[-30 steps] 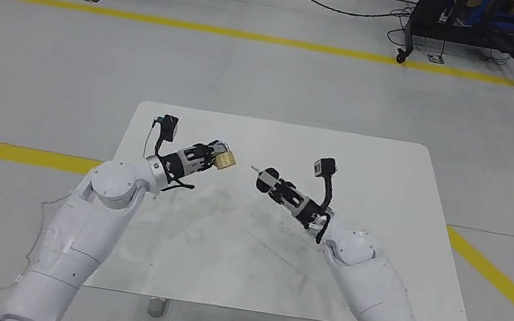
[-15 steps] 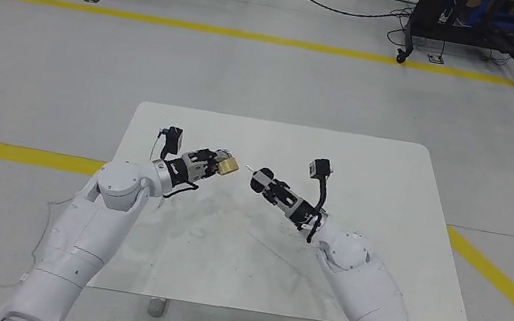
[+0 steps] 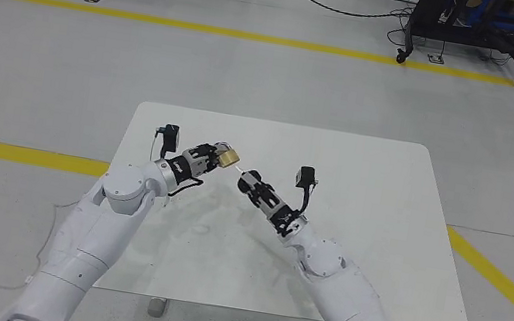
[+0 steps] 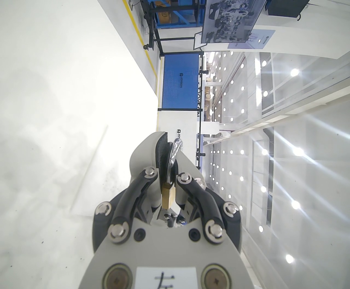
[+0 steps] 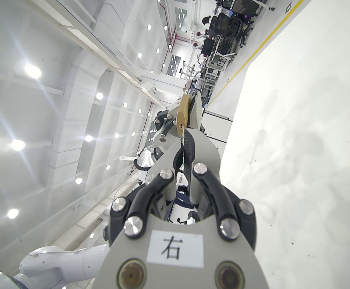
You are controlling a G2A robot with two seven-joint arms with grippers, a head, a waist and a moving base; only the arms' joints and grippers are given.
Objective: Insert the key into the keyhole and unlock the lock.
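In the top view, above the left half of the white table [image 3: 384,191], my left gripper [image 3: 217,158] is shut on a brass padlock [image 3: 227,157]. The left wrist view shows its brass body [image 4: 168,196] and silver shackle [image 4: 175,153] clamped between the fingers [image 4: 153,153]. Just right of the lock, my right gripper [image 3: 246,180] is shut on a thin key [image 3: 237,170]. From the right wrist, the key's tip [image 5: 181,134] meets the keyhole face of the padlock [image 5: 182,113]. The fingers hide most of the key. How deep it sits cannot be told.
Both arms hang over the table's left centre. Behind the table, yellow floor lines [image 3: 276,40] run across the floor, and a dark wheeled frame [image 3: 479,34] stands at the far right.
My right gripper has moved left and slightly toward the lock, closing the gap until the key tip reaches the padlock. The left gripper has shifted a little with the lock.
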